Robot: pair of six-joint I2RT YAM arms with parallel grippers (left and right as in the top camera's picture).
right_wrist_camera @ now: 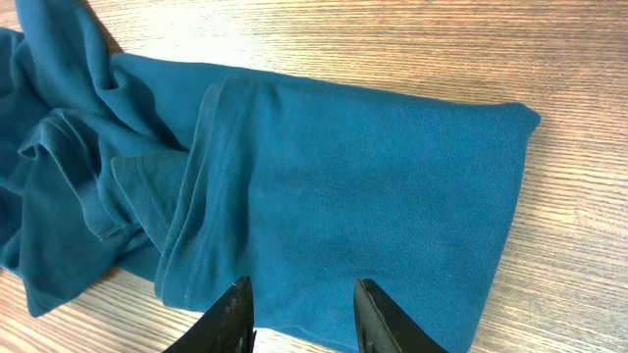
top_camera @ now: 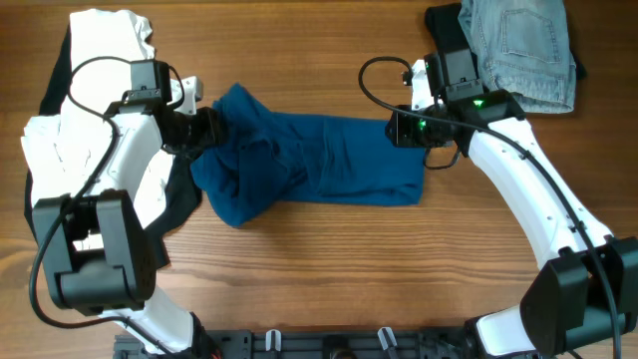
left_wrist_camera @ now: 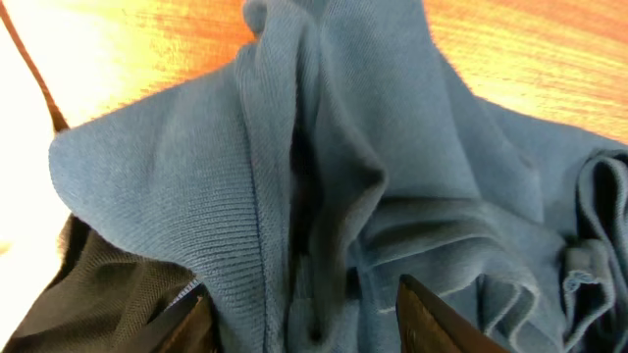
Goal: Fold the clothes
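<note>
The deep-blue knit shirt lies across the middle of the table, flat on its right half and bunched at its left end. My left gripper is at that bunched end; in the left wrist view its fingers stand apart with raised folds of the shirt between them. My right gripper is over the shirt's right edge; in the right wrist view its fingers are open above the flat cloth, holding nothing.
A white garment lies at the far left under my left arm, with a black garment beside the shirt's left end, also in the left wrist view. Light-blue denim sits at the back right on black cloth.
</note>
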